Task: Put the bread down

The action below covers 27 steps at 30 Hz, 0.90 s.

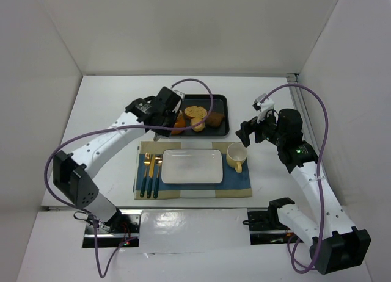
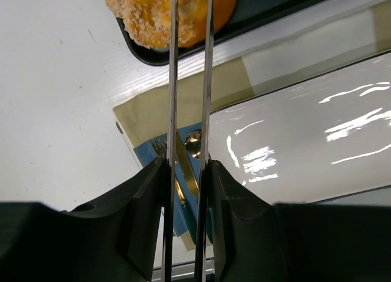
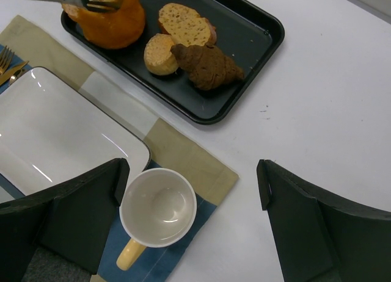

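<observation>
Steel tongs (image 2: pixel 173 93), pinched in our left gripper (image 2: pixel 186 184), reach past the white plate (image 2: pixel 305 141) to meet the bread (image 2: pixel 146 13) on the dark tray (image 2: pixel 275 7); our right gripper (image 3: pixel 192 178) gapes empty. Next, we judge: squeeze, lift, carry to the plate.

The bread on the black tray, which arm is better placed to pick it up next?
Left. The left arm's fingers grip metal tongs whose tips are at the bread on the tray. The right arm's fingers stand open near the cup, holding no tool.
</observation>
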Tool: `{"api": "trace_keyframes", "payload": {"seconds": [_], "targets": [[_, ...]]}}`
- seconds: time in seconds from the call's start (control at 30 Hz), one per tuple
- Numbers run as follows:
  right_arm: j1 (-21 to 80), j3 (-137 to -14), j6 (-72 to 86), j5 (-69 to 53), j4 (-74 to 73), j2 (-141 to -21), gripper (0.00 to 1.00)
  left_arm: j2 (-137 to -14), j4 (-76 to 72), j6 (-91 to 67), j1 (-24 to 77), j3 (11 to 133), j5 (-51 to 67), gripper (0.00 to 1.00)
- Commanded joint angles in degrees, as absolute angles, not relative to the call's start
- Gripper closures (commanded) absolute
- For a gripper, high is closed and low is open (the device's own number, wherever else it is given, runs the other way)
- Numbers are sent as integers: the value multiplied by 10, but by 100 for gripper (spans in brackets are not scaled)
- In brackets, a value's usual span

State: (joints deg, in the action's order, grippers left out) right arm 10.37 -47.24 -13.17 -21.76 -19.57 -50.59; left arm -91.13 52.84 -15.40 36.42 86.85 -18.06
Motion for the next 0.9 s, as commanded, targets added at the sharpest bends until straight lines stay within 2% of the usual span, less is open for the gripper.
{"api": "trace_keyframes", "payload": {"seconds": [0.0, 0.33, 0.6, 0.87], "targets": [[108, -470, -136, -224, -199, -500, 1, -854, 494, -165, 356, 892, -165, 100], [108, -470, -136, -224, -199, -500, 1, -807, 490, -165, 345, 894, -165, 100], [108, -470, -136, -219, -199, -500, 1, -743, 528, -171, 363, 886, -94, 100], [108, -470, -136, -219, -199, -505, 1, -646, 552, -145, 400, 800, 9, 100]]}}
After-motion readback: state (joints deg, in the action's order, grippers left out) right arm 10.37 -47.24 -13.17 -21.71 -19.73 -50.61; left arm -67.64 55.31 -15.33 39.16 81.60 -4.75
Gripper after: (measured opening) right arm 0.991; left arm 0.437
